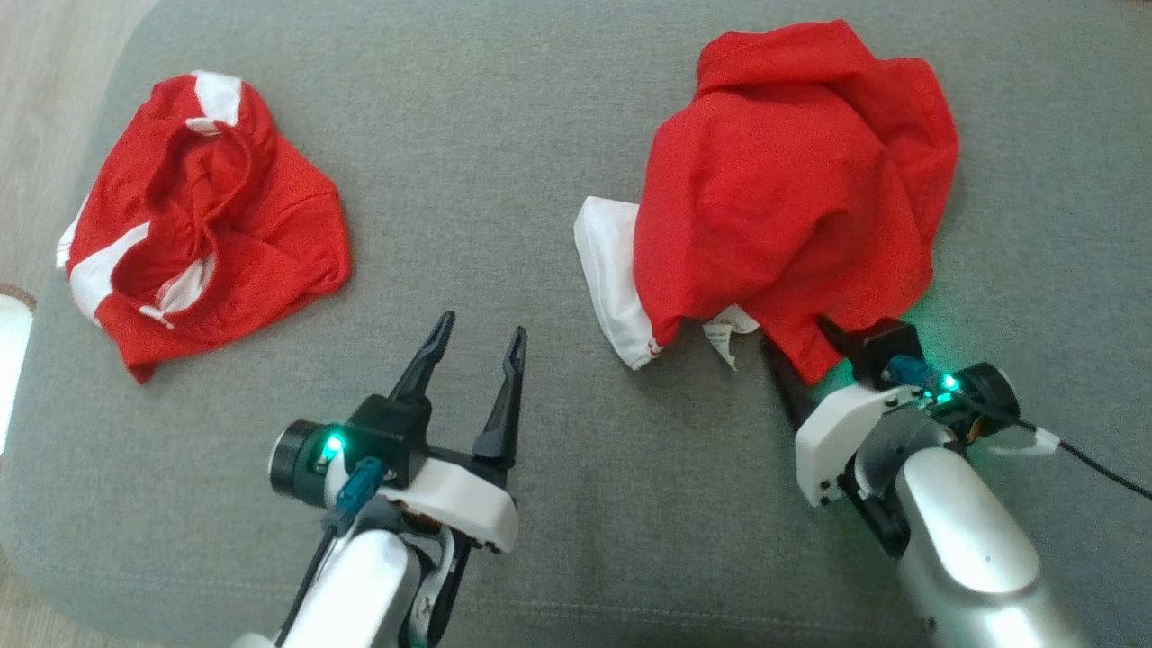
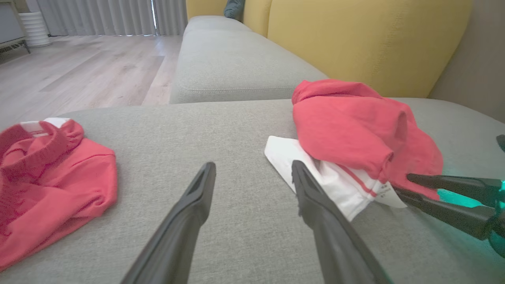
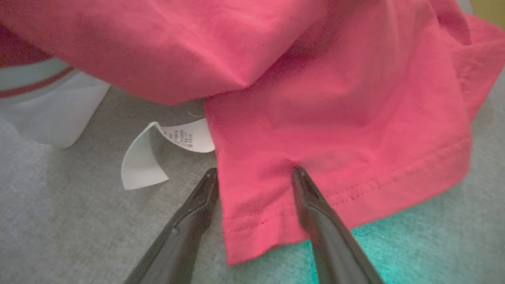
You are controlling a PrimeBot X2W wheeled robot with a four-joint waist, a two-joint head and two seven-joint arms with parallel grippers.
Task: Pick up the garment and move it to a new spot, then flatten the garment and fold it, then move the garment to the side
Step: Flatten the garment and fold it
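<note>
Two red garments [image 1: 207,225] [image 1: 792,189] lie on one cushion [image 1: 504,180].

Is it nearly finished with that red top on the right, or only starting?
Only starting. Nothing looks done: the garment lies crumpled on the sofa. In hand: the right tool, open, straddles its near hem, not yet gripping; the left tool hovers open nearby. Lifting, moving, flattening, folding and setting aside are all left.

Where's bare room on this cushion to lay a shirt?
Bare cushion runs between the left shirt and the right shirt, ahead of the open left pincer. Crowded at the right shirt's near hem, around the right pincer.
</note>
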